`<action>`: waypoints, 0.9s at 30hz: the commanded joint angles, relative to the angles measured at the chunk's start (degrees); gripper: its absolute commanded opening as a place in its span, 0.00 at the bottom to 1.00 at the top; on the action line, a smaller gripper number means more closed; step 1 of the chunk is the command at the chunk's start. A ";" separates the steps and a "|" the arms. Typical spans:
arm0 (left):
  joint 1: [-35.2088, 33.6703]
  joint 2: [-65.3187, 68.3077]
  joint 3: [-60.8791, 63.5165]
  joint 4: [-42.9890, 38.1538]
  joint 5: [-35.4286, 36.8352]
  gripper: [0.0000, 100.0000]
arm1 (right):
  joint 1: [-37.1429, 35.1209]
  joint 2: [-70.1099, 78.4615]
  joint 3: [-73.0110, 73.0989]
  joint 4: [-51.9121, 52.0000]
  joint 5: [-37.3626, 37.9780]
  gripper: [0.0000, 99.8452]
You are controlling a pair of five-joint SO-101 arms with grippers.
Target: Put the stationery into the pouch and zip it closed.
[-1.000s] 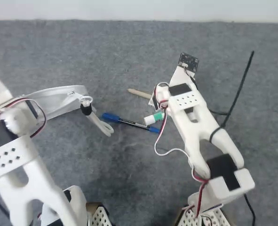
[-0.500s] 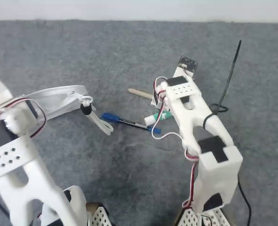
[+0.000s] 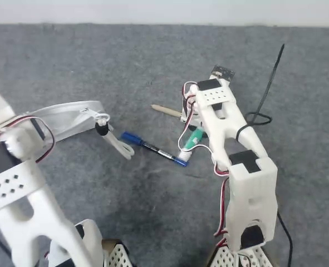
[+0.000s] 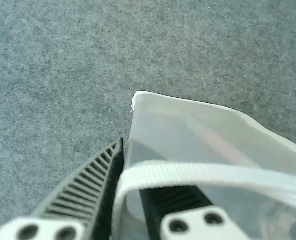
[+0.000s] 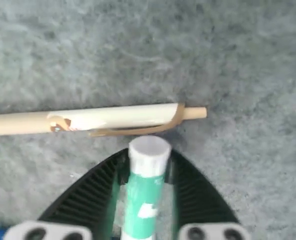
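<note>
Right now the right end effector (image 5: 146,159) is clamped on a green-and-white tube (image 5: 143,200) — its long axis runs along the fingers, white end pointing at the beige pen (image 5: 87,120), which lies crosswise just beyond. Seen from above, the tube slants beside the blue pen (image 3: 153,148), whose capped end points toward the pouch (image 3: 69,119) — the left end effector (image 4: 130,155) pinches the pouch's edge over the grey table (image 3: 97,55)

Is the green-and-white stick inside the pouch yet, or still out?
Out. The green-and-white stick is clamped in the right gripper beside the beige pen, well apart from the pouch.
</note>
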 commanded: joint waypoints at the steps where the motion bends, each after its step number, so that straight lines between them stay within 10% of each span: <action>1: -0.44 -0.09 0.04 -1.76 1.05 0.01 | 0.48 -1.36 -3.60 1.63 1.93 0.02; 27: -0.44 -0.09 0.13 -1.67 0.97 0.01 | -0.22 -19.91 -3.52 11.65 2.29 0.01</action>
